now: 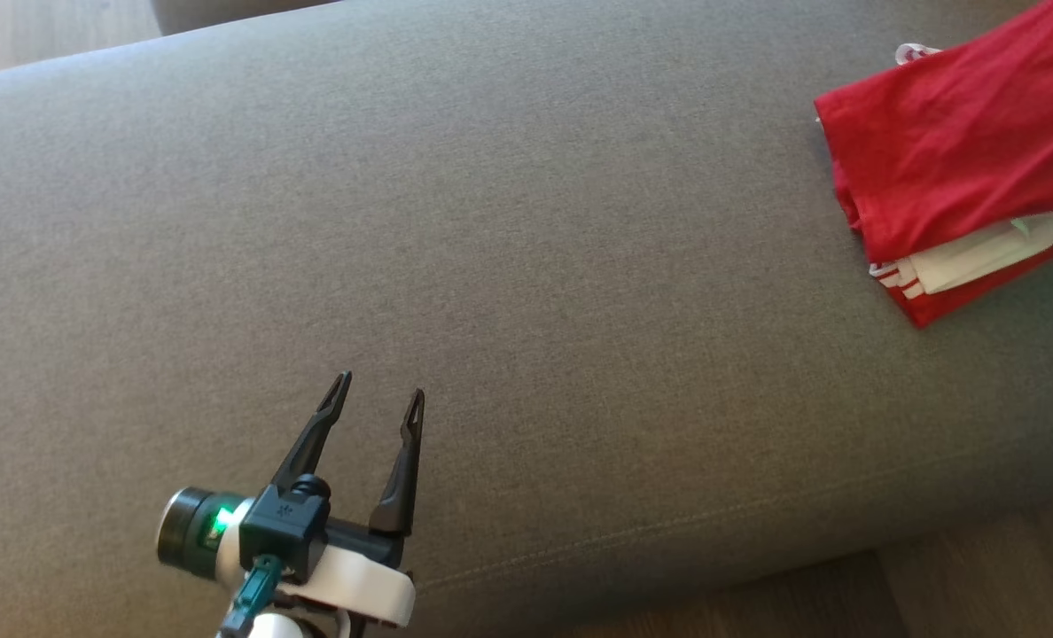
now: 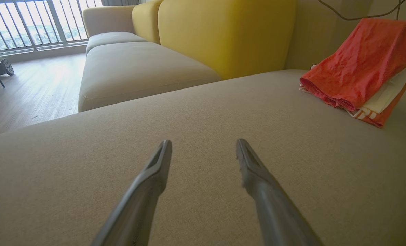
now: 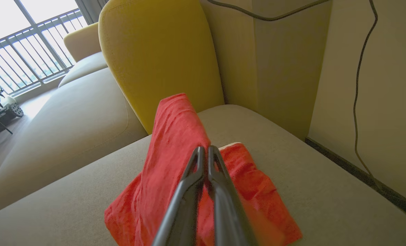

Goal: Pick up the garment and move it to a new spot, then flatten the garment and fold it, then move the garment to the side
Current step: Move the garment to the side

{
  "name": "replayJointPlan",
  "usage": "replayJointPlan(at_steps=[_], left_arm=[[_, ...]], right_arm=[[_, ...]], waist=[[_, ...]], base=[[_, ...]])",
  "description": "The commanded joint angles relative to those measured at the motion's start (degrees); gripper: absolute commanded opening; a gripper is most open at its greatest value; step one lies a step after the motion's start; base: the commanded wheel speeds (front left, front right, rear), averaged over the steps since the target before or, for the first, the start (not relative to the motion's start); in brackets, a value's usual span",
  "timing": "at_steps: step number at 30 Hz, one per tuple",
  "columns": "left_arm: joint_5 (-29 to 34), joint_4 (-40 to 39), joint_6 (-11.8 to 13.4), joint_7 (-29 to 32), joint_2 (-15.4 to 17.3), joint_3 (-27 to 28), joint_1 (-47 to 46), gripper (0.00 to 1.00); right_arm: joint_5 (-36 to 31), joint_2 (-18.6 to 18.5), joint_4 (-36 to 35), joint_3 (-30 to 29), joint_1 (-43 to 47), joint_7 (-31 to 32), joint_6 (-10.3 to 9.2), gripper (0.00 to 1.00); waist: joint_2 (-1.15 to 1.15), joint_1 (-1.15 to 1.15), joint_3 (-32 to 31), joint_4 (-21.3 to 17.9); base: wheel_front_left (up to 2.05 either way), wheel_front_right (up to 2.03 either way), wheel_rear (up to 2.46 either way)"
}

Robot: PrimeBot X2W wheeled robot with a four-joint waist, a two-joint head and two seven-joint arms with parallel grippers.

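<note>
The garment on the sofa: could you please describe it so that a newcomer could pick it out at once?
Start at the wide grey sofa seat and go to its end by the yellow back cushion. There sits the folded red garment, one part held up in the shut right pincer. It alone is bright red, with white striped trim.

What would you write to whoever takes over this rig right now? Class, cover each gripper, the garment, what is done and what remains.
Left gripper: open, empty, above the grey seat cushion.
Right gripper: shut on the red garment, one part lifted, the rest lying at the cushion's right end.
Done: garment looks folded.
To do: set it down, release.
</note>
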Motion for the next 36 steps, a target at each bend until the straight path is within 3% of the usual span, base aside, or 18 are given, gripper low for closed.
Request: replayJointPlan(at_steps=[1, 5, 12, 20, 25, 30, 36], left_arm=[[0.2, -1.5, 0.1, -0.7, 0.3, 1.7, -1.9, 1.0], [-0.1, -1.4, 0.3, -0.7, 0.0, 1.4, -1.2, 1.0], [-4.5, -1.9, 0.8, -0.7, -1.4, 3.2, 0.3, 1.0], [-13.6, -2.6, 2.6, -0.7, -2.6, 6.6, 1.4, 1.0], [-15.4, -3.8, 5.8, -0.7, -2.6, 5.8, 2.5, 1.0], [-8.6, -4.6, 7.5, -0.7, -2.6, 5.3, 3.2, 1.0], [-7.1, -4.0, 7.1, -0.7, -2.6, 5.3, 5.5, 1.0]], right_arm=[[-2.3, -2.1, -0.6, 0.7, -1.2, -1.7, -0.01, 1.0], [-13.1, -3.4, -0.2, 5.0, -1.7, -3.0, -0.01, 1.0], [-20.0, 4.9, -7.8, 5.2, 3.7, -3.1, -0.01, 1.0], [-29.3, 15.1, -31.2, 0.0, 23.1, -3.1, -0.01, 1.0], [-40.5, 23.4, -54.1, -7.5, 40.4, -3.1, -0.01, 1.0], [-41.7, 25.4, -66.6, -10.6, 52.0, -3.1, -0.01, 1.0], [-39.7, 25.5, -69.8, -11.9, 60.0, -3.1, -0.01, 1.0]], waist=[[0.0, 0.0, -0.1, 0.5], [0.0, 0.0, -0.8, 1.1], [0.0, 0.0, -3.5, 2.2], [0.0, 0.0, -7.9, 5.8], [0.0, 0.0, -10.9, 8.4], [0.0, 0.0, -12.6, 10.2], [0.0, 0.0, -14.0, 10.5]], base=[[0.0, 0.0, 0.0], [0.0, 0.0, 0.0], [0.0, 0.0, 0.0], [0.0, 0.0, 0.0], [0.0, 0.0, 0.0], [0.0, 0.0, 0.0], [0.0, 0.0, 0.0]])
